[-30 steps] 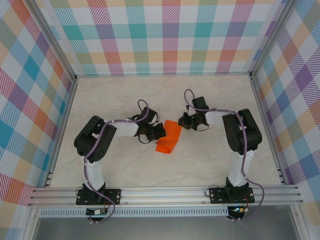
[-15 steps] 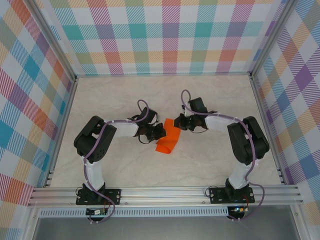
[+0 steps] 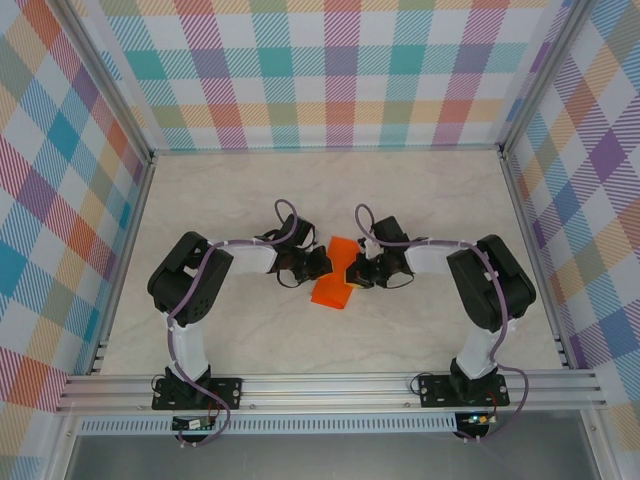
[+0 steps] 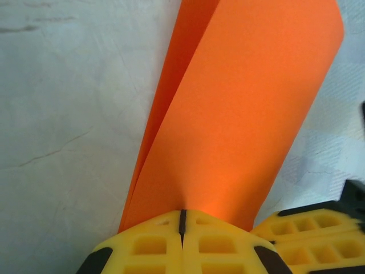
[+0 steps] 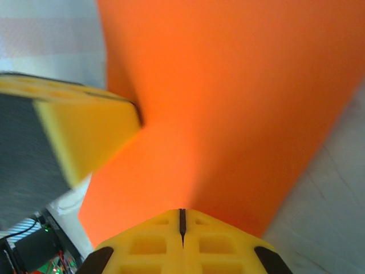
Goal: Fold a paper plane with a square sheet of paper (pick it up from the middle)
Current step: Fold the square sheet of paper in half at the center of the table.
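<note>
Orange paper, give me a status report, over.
Left gripper shut on orange paper edge. Right gripper shut, tips against it. Paper folded over, on the table between them. Nothing in the way.

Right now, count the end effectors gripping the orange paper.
1. The left end effector clamps the orange paper from the left; the right end effector only touches it from the right.
</note>
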Motion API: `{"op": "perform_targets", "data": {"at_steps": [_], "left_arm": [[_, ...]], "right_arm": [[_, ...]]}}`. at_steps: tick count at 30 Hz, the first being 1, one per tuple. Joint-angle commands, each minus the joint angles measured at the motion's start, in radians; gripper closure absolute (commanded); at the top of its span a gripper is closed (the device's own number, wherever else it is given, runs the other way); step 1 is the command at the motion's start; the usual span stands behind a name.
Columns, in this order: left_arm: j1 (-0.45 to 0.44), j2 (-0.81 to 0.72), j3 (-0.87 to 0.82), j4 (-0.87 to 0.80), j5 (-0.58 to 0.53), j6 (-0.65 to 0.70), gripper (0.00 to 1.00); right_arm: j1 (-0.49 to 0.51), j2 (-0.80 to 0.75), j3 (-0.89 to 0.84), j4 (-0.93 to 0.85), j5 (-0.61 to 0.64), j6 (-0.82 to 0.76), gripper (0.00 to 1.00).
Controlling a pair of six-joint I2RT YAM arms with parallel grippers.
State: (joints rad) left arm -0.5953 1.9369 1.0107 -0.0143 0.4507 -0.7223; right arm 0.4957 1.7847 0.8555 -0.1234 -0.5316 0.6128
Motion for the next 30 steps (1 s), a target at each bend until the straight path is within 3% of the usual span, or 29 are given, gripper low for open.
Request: {"op": "perform_targets", "data": {"at_steps": [1,6,11,22,30], "left_arm": [[-0.006,0.148,-0.101,-0.283,-0.23,-0.02,1.0],[-0.006,0.147,-0.105,-0.282,-0.231,-0.022,1.0],[-0.006,0.141,-0.103,-0.28,-0.228,-0.017,1.0],[-0.006,0.138,-0.103,-0.276,-0.224,-0.018,1.0],[-0.006,0.139,-0.107,-0.292,-0.239,-0.024,1.0]], "right_arm": [[0.004,-0.034,-0.054,-0.085,0.023,-0.034,1.0],[0.0,-0.126,-0.086,-0.173,0.101,-0.073,1.0],[0.004,-0.212,-0.047,-0.115,0.058,-0.044,1.0],[0.073,-0.03,0.073,-0.004,0.034,0.011,1.0],[0.073,0.009,0.023,-0.091,0.087,-0.056,1.0]]}}
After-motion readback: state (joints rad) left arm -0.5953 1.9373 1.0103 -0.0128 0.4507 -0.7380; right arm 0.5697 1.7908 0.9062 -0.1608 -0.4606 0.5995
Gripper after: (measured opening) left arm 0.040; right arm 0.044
